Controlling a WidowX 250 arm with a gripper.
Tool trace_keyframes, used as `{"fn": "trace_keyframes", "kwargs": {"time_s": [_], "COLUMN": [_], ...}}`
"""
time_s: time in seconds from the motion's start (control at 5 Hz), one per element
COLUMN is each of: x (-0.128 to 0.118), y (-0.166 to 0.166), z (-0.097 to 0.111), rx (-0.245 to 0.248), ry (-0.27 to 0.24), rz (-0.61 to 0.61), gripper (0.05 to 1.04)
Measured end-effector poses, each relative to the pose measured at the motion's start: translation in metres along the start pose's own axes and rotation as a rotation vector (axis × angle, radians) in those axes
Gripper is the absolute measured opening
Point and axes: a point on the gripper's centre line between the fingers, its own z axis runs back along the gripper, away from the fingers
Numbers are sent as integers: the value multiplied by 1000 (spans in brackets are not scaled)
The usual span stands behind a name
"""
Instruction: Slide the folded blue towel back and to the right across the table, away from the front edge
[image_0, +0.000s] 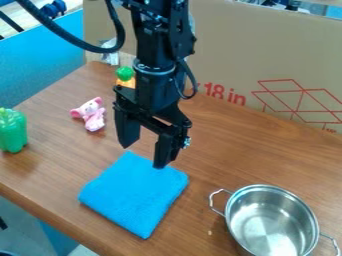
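Observation:
The black gripper (142, 156) hangs over the back edge of a folded blue cloth (135, 192), its two fingers spread apart with nothing between them. The cloth lies flat on the wooden table, left of a steel pot (270, 220) with two wire handles. Left of the gripper, a pink plush toy (91, 114) lies on the table. A green bell pepper (12, 131) stands at the left side. Behind the arm, an orange thing with a green top (125, 74) is partly hidden.
A large cardboard box (267, 55) stands along the back of the wooden table (220, 145). The table's front edge runs diagonally at the lower left. A blue panel (43, 60) is at the upper left, and a black cable loops beside the arm.

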Motion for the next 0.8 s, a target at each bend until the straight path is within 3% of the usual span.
{"fn": "trace_keyframes", "kwargs": {"time_s": [0.2,0.6,0.8], "x": [-2,-11,-13], "y": [0,12,20], "z": [-6,-28,-38], "rx": [0,-29,-20], "ry": [23,-18,-55], "rz": [0,52,74], "gripper": [1001,1001,1001]}}
